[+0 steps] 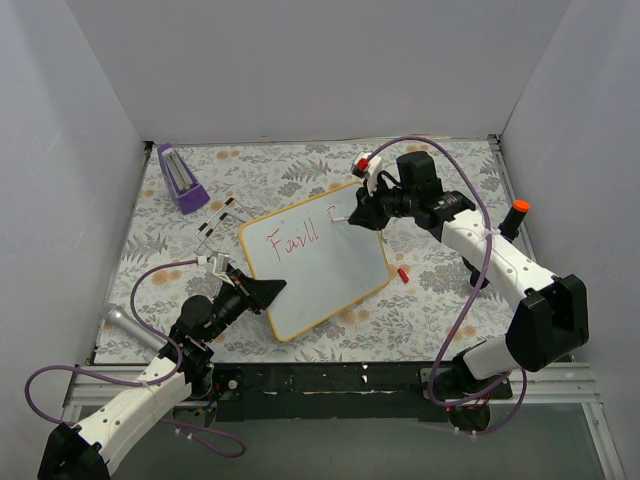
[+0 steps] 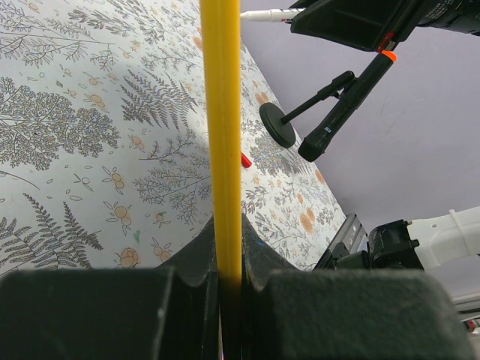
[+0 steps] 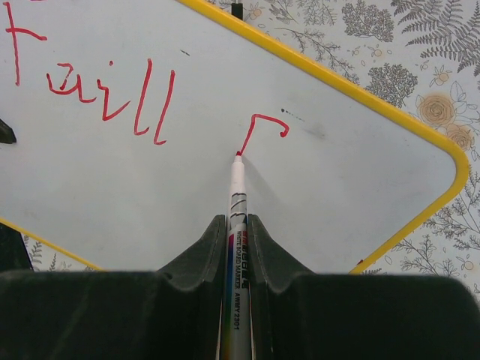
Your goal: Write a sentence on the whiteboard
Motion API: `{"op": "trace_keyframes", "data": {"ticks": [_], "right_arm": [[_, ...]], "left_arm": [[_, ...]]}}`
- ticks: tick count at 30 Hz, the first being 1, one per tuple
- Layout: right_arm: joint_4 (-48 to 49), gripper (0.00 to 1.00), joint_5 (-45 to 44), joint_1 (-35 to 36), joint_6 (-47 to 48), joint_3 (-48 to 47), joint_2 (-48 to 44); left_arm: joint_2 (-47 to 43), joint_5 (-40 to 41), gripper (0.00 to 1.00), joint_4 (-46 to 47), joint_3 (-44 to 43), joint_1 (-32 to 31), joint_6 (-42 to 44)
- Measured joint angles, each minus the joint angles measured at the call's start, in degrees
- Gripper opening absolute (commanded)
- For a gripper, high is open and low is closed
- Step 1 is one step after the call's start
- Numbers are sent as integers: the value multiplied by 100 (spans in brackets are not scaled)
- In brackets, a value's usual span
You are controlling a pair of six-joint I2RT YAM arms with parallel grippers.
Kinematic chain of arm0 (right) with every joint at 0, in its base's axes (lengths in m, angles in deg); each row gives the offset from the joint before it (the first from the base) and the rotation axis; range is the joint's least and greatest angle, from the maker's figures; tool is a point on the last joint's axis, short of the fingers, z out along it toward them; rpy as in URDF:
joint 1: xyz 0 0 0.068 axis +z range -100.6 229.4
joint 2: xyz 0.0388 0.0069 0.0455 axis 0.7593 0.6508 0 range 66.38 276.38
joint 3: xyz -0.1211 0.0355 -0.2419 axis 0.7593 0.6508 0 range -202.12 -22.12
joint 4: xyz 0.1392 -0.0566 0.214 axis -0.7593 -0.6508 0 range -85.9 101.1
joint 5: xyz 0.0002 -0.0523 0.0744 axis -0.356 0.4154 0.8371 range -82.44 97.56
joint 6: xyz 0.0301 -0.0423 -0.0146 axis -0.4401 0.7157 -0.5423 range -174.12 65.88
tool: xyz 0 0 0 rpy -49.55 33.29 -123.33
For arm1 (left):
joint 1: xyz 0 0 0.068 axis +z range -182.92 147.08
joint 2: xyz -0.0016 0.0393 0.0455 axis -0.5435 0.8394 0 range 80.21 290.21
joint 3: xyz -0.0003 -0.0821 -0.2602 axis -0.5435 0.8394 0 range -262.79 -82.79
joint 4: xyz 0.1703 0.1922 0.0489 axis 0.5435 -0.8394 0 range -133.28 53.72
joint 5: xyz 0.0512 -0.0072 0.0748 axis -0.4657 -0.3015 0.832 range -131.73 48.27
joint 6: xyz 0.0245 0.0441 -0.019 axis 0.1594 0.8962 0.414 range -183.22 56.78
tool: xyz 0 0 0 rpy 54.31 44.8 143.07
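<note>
Yellow-framed whiteboard (image 2: 223, 112) edge between left fingers (image 2: 189, 259)

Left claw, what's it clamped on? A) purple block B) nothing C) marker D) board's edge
D: the left wrist view shows the left claw shut on the board at its yellow edge; the marker sits in the right claw.

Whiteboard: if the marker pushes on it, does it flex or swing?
The whiteboard is probably stiff: its yellow frame runs straight through the left fingers. It looks thin and likely light, so, pinched at one edge only, it could pivot about that grip. The marker presses well away from that grip, which may add leverage.
</note>
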Motion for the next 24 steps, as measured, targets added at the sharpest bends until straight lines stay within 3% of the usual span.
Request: {"op": "trace_keyframes", "data": {"ticks": [24], "right_arm": [[-57,1,26,0,63,264,-63]], "left_arm": [[-24,24,0,-33,0,0,-50]]}}
